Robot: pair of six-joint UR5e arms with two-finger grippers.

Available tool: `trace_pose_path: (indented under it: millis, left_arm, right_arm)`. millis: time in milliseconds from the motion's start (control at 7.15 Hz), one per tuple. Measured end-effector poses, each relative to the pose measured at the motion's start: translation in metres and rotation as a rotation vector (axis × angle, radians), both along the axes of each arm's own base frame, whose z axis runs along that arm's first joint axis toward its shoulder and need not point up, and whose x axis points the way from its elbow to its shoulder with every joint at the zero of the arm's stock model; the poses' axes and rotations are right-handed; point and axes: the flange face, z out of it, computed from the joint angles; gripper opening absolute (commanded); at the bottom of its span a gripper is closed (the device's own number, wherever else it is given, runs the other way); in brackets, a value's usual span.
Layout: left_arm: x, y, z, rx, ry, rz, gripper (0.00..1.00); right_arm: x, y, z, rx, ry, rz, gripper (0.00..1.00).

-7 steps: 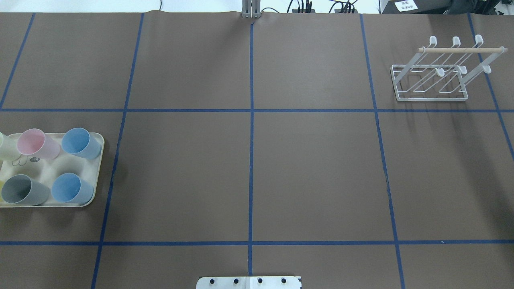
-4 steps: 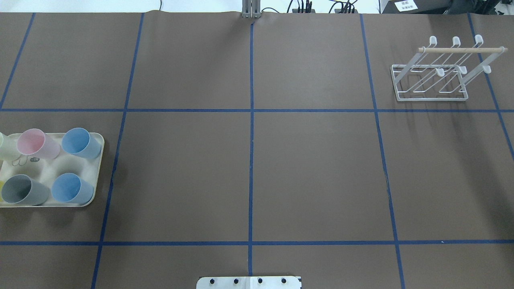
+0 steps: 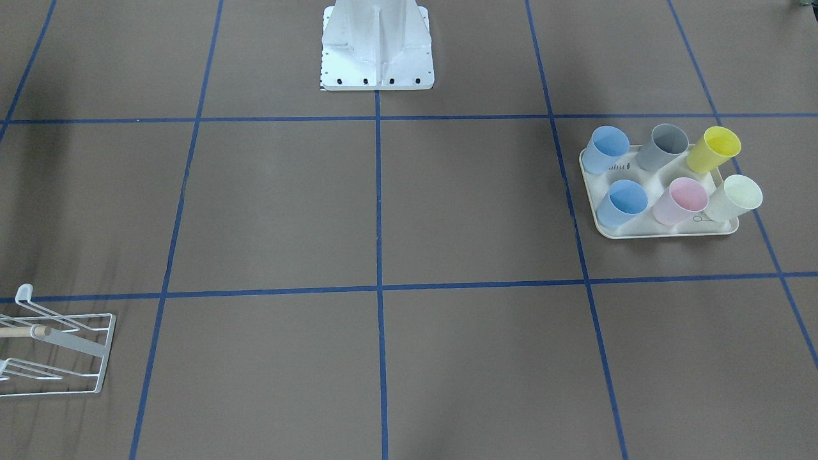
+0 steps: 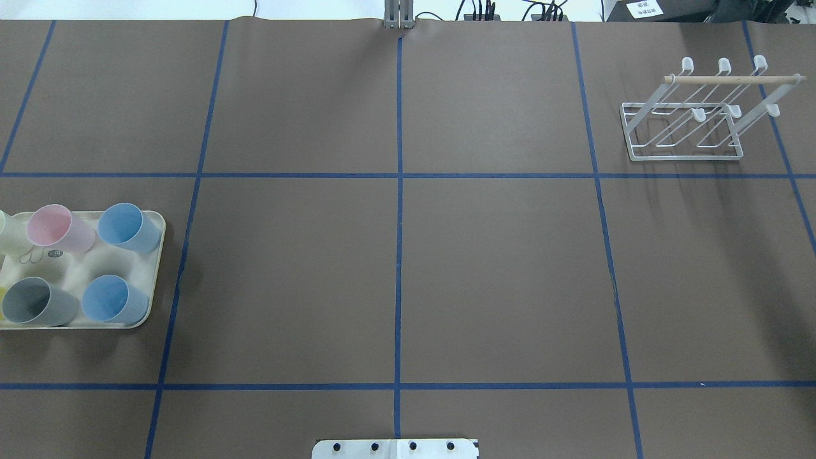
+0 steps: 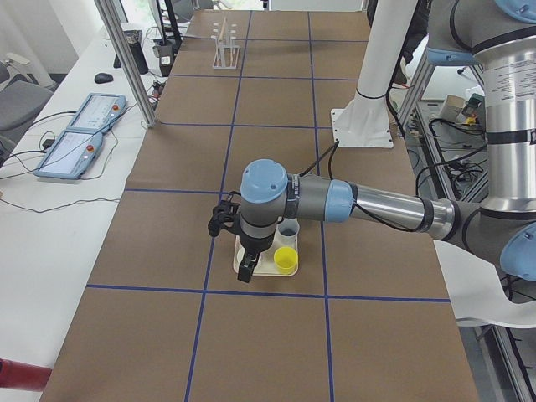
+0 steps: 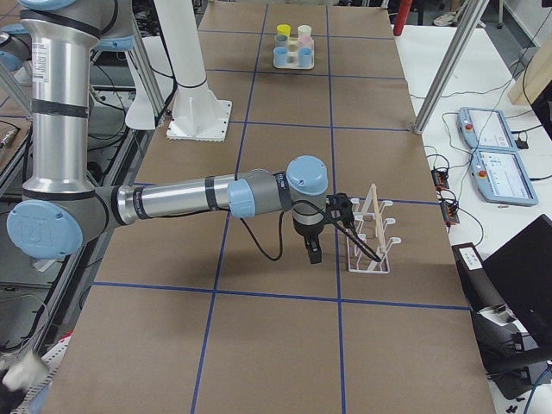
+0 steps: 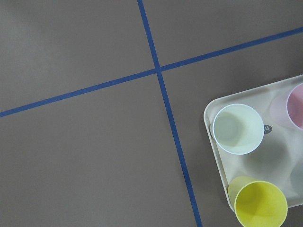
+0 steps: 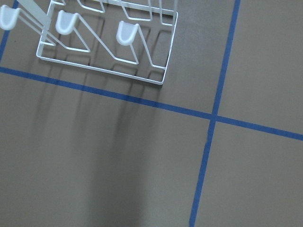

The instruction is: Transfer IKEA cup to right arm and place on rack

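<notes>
I cannot tell how wide either of my grippers stands, since both show only from the table's ends. My left gripper (image 5: 245,268) hangs high beside the cream rounded-corner plastic tray (image 3: 664,232), at the end nearest the yellow plastic cup (image 3: 714,148). Six cups stand in that tray in two rows. The row nearer my base holds a light blue plastic cup (image 3: 607,148), a grey plastic cup (image 3: 663,145) and the yellow one. The other row holds a second light blue cup (image 3: 623,201), a pink plastic cup (image 3: 684,199) and a pale green plastic cup (image 3: 735,197). They sit close together, some rims almost touching. The tray lies on my left of the brown paper-covered table (image 4: 497,268), just outside a blue tape line. My right gripper (image 6: 312,250) points down near the small white wire rack (image 4: 685,157), on its side toward the table's middle. The rack's pale wooden dowel (image 4: 733,79) runs across the top of its slanted prongs, and it stands on my far right, close to the table's far edge. Tray and rack are well apart, with a wide stretch of taped brown paper between them. My white metal base plate (image 4: 395,449) sits at the near edge.
</notes>
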Motion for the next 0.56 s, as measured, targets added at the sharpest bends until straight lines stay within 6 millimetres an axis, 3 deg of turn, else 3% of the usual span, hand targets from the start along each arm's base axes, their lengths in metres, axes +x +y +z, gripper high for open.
trace_pose_path:
  millis: [560]
  left_arm:
    - [0.001,-0.025,-0.029,0.057,0.029,-0.111,1.00]
  right_arm:
    - [-0.057,-0.013,-0.051,0.103,-0.055,-0.006,1.00]
